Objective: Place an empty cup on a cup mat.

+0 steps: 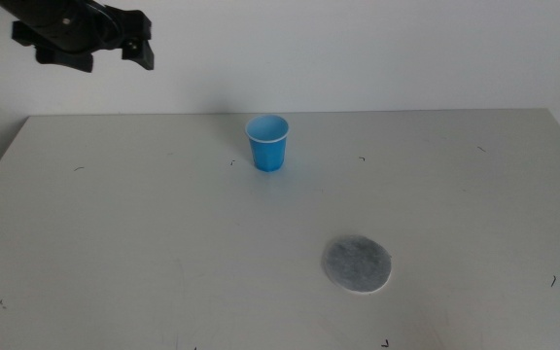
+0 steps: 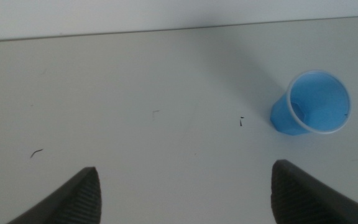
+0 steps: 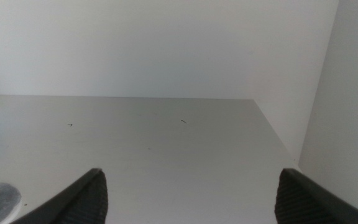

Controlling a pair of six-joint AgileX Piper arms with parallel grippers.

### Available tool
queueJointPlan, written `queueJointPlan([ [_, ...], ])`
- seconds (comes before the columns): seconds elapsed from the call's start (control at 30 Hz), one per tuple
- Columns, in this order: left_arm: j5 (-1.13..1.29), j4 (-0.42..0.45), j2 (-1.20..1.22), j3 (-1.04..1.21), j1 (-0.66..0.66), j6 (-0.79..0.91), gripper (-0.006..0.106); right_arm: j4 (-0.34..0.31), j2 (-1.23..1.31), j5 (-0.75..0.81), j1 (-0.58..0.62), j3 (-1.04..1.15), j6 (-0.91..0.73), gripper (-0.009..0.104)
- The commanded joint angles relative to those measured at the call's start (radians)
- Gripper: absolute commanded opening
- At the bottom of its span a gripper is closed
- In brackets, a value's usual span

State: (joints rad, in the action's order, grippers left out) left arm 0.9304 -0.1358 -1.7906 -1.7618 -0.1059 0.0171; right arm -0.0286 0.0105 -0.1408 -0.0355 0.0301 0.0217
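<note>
The cup (image 1: 267, 142) stood upright and empty at upper centre of the table (image 1: 115, 243), well apart from the mat (image 1: 357, 264) lying flat at lower right of centre. The left gripper (image 1: 115, 44) hung at upper left, above the table, jaws spread wide, holding nothing. The right gripper (image 3: 188, 199) was out of the middle view; its wrist view showed its jaws apart and empty.

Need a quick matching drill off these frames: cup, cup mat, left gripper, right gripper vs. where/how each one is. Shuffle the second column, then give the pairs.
Things:
1. the cup
2. the cup mat
3. the left gripper
4. the right gripper

States:
A. flat on the table's near part, nothing on it
B. open, raised at the far left, apart from everything
C. upright and empty, toward the table's far edge
D. open, out of the middle view, holding nothing

Pairs: 1-C, 2-A, 3-B, 4-D
</note>
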Motion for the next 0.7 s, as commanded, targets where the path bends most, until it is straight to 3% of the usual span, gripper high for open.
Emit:
queueJointPlan([
  [0.0, -0.056, -0.006, 0.005, -0.065, -0.034, 0.001, 0.105, -0.014, 0.026, 0.075, 0.0, -0.008, -0.005, 0.094],
  [0.33, -0.25, -0.007, -0.182, -0.121, -0.181, -0.024, 0.105, -0.014, 0.026, 0.075, 0.0, -0.008, -0.005, 0.094],
  [0.67, -0.385, -0.044, -0.326, -0.121, -0.226, -0.024, 0.105, -0.014, 0.026, 0.075, 0.0, -0.008, -0.005, 0.094],
])
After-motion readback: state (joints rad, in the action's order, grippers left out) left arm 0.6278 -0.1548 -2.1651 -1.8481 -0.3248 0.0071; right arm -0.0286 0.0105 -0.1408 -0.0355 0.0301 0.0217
